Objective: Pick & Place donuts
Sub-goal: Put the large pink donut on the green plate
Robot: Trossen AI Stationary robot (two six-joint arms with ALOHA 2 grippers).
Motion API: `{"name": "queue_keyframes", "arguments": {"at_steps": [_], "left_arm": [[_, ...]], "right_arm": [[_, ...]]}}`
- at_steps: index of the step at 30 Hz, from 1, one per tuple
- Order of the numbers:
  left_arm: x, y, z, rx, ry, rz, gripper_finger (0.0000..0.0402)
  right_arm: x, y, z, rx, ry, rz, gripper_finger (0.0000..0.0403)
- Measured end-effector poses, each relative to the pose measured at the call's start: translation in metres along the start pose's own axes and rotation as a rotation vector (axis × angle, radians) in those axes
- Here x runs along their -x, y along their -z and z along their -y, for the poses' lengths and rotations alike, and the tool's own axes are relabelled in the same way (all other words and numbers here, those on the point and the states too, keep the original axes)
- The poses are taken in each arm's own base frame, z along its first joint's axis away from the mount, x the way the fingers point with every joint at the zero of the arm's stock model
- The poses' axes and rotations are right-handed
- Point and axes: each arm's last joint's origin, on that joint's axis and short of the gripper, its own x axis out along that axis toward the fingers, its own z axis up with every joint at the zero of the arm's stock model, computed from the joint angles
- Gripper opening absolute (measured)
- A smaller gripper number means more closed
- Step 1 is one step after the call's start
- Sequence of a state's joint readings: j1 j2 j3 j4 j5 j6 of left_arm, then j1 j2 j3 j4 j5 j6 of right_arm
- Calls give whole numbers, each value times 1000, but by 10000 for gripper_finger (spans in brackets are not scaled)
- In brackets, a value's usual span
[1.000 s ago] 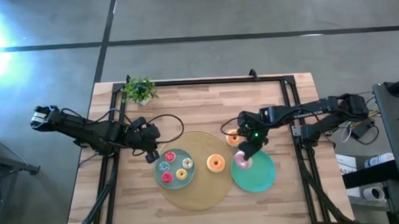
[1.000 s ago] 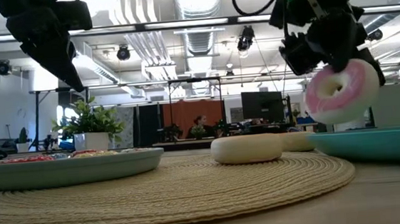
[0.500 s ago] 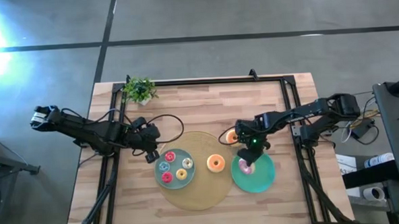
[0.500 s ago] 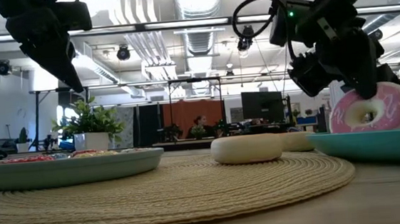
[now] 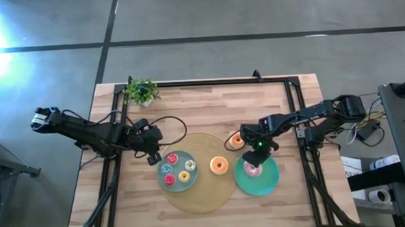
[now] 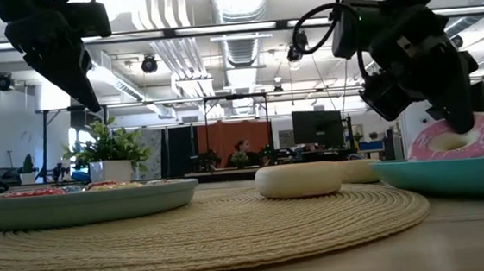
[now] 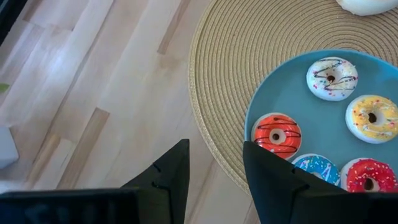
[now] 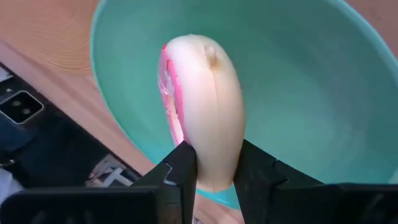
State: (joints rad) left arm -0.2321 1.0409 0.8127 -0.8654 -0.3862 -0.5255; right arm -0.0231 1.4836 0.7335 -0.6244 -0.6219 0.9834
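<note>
Overhead, a wooden table point(image 5: 202, 100) carries a small leafy plant point(image 5: 141, 91) at about eleven o'clock. Towards nine o'clock, the left gripper point(image 5: 153, 144) hovers just beside a grey-blue plate point(image 5: 178, 184), its fingers point(image 7: 171, 174) parted and holding nothing. That plate rests on a round woven mat point(image 5: 199, 199) and holds small iced donuts: a red one with dark stripes point(image 7: 277, 131), a white one point(image 7: 333, 78), a yellow one point(image 7: 372, 117), a blue one point(image 7: 317, 169) and another red one point(image 7: 368, 175). Near the table's centre an orange donut point(image 5: 220, 165) lies on the mat, and a second orange donut point(image 5: 236, 141) lies just beyond the mat's edge. Towards four o'clock, the right gripper point(image 5: 254, 162) sits low over a green plate point(image 5: 264, 183), its fingers point(image 8: 183, 168) clamped on a pink donut point(image 8: 202, 112) that touches the plate.
</note>
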Motion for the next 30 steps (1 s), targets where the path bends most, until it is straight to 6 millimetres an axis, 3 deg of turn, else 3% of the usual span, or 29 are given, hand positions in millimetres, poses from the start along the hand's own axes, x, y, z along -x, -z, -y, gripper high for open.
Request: {"name": "queue_keyframes", "arguments": {"at_steps": [15, 24, 30], "left_arm": [[0, 0, 0, -13, -1, -2, 124], [0, 0, 0, -22, -2, -3, 124], [0, 0, 0, -34, -2, -3, 124]], "right_arm": [[3, 0, -4, 59, 4, 19, 152], [11, 8, 11, 44, 127, -17, 158], [17, 0, -2, 66, 99, 121, 158]]}}
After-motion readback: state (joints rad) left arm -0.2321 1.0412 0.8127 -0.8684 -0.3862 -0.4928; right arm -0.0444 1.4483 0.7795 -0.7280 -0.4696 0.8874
